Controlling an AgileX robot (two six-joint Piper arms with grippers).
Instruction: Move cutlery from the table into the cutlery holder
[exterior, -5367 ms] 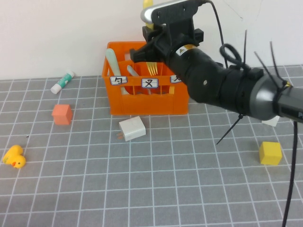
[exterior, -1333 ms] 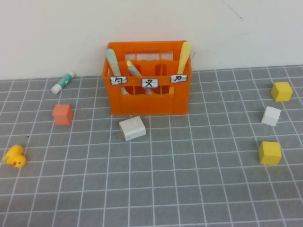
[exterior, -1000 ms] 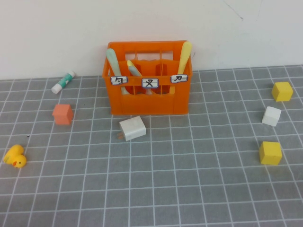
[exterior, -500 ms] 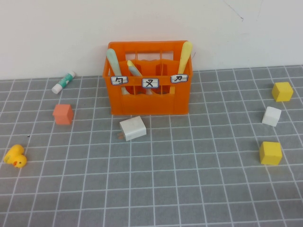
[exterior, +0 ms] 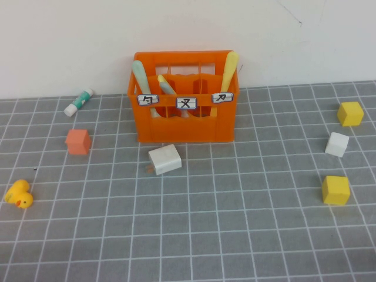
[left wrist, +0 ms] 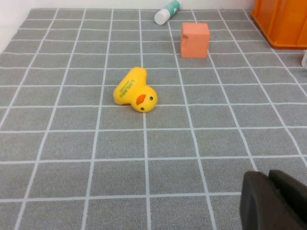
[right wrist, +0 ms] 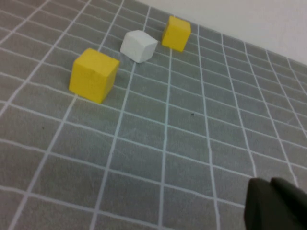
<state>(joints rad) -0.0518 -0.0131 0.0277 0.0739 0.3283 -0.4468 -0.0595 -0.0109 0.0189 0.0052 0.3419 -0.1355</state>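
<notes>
The orange cutlery holder (exterior: 182, 120) stands at the back middle of the table (exterior: 235, 223); its corner shows in the left wrist view (left wrist: 283, 21). A mint-green spoon (exterior: 140, 76) leans in its left compartment. A greyish piece with a yellow tip (exterior: 164, 86) stands next to it. A yellow knife (exterior: 230, 66) leans in the right compartment. No cutlery lies on the table. Neither arm shows in the high view. My left gripper (left wrist: 268, 176) is shut and empty, low over the table's left part. My right gripper (right wrist: 270, 184) is shut and empty, low over the right part.
A white-and-green tube (exterior: 79, 101), an orange-pink cube (exterior: 77, 141) and a yellow duck (exterior: 17, 194) lie at the left. A white block (exterior: 164, 159) lies before the holder. Two yellow cubes (exterior: 350, 113) (exterior: 335, 190) and a white cube (exterior: 336, 144) sit at the right.
Five seconds ago my right arm reached over the holder with a yellow piece; it has since left the high view and the yellow knife stands in the right compartment. Nothing moved in the last second.
</notes>
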